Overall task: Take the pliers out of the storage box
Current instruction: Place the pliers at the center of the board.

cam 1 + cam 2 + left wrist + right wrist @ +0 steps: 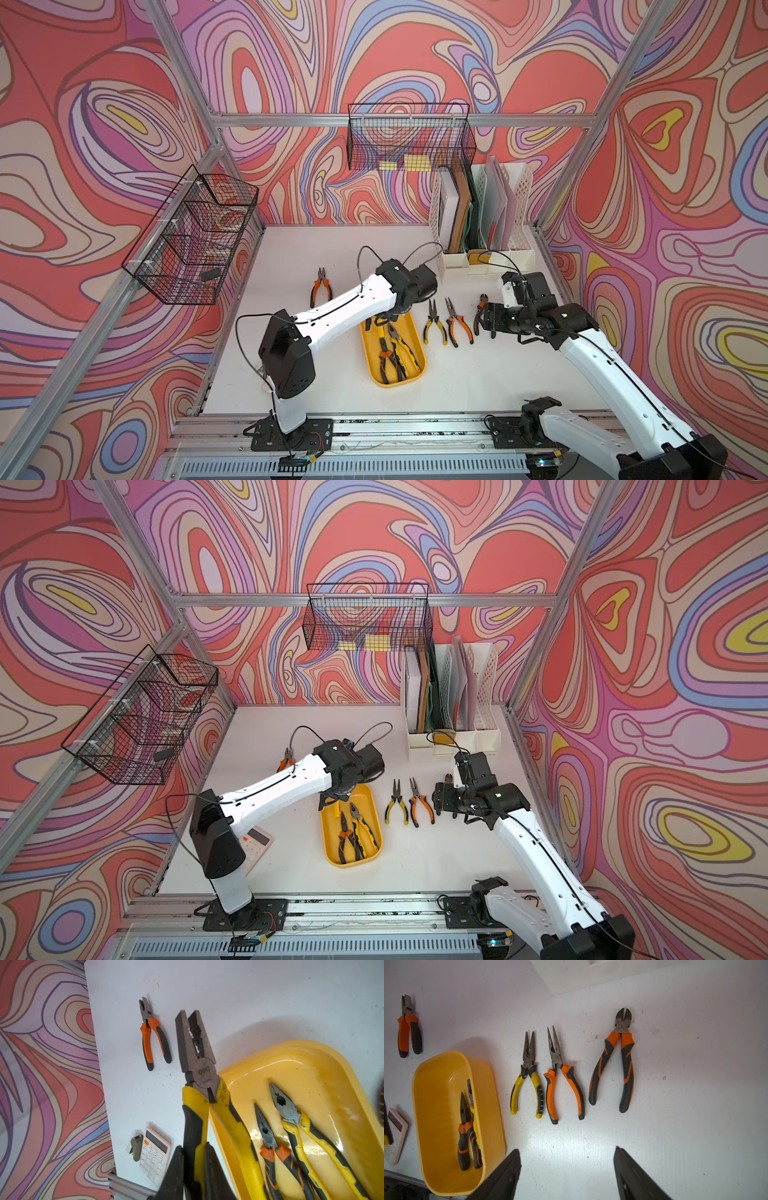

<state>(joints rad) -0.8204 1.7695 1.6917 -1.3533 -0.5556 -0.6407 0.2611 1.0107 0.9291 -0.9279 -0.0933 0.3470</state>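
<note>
- The yellow-and-black-handled steel combination pliers (200,1072) hang lifted over one end of the shallow yellow plastic storage box (291,1045). Their blunt nose reaches out above the white tabletop (228,991).
- They look solid and stiff, probably nose-heavy for their size. The rubbery handle sleeves should grip well, while the bare metal head would be slicker.
- The pivot seems loose, so the surest hold is likely across both handles, close behind the joint.
- The left gripper (194,1153) is clamped on one handle only. The other handle splays free and may swing.
- Two more lie in the box, side by side and touching: orange-and-black needle-nose pliers (268,1140) and yellow-and-black blunt pliers (288,1111).
- Already out on the table are orange blunt pliers (406,1012), yellow needle-nose pliers (528,1061), orange long-nose pliers (556,1059) and orange side cutters (623,1026).
- The right gripper (566,1150) hovers over bare table near these, its jaws wide apart and holding nothing.
</note>
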